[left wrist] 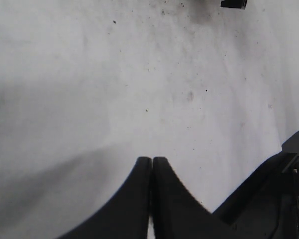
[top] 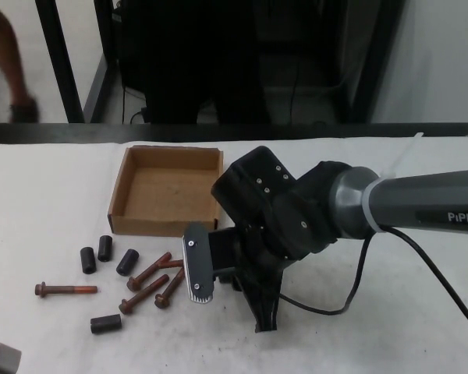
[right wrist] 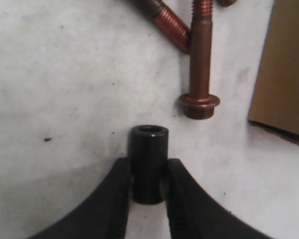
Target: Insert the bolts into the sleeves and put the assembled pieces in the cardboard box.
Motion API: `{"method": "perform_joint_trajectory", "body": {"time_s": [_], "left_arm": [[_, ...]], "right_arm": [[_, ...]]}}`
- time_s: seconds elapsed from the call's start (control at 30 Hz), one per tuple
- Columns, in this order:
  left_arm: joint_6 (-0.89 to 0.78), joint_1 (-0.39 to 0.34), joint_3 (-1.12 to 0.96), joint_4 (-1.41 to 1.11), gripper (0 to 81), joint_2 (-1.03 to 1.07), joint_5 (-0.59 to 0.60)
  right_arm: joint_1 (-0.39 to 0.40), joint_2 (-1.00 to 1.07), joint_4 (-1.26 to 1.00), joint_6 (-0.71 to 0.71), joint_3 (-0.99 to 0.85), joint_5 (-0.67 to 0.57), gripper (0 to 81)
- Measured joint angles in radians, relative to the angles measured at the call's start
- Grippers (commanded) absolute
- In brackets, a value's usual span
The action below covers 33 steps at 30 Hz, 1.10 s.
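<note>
My right gripper (right wrist: 148,185) is shut on a black sleeve (right wrist: 148,159) that lies on the white bench with its open end facing away. Just beyond it lie two copper bolts, one (right wrist: 200,64) with its flanged head toward the sleeve and another (right wrist: 165,21) slanting beside it. The cardboard box (right wrist: 284,74) shows one wall close by. In the high view the right arm (top: 296,218) hangs over the bolt cluster (top: 152,284), in front of the box (top: 164,226). My left gripper (left wrist: 152,167) is shut on nothing above bare bench.
Three loose sleeves (top: 104,248) sit left of the cluster and one more (top: 105,323) lies nearer the front. A single bolt (top: 66,290) rests at far left. A black cable (top: 327,310) trails behind the right arm. The bench's right half is open.
</note>
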Motion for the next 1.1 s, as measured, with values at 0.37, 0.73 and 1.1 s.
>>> {"method": "perform_joint_trajectory", "body": {"time_s": [0.37,0.73,1.1], "left_arm": [[-0.003,0.0,0.0,0.0,0.8,0.0,0.0],[-0.167,0.0,-0.002,-0.131,0.8,0.0,0.0],[-0.184,0.0,-0.147,-0.129,9.9,0.0,-0.206]], "right_arm": [[0.0,-0.042,0.168,0.146,-0.087,0.0,0.0],[0.0,-0.338,0.298,0.392,0.0,-0.049,0.2],[0.0,-0.732,0.346,0.685,0.303,-0.081,0.2]]}}
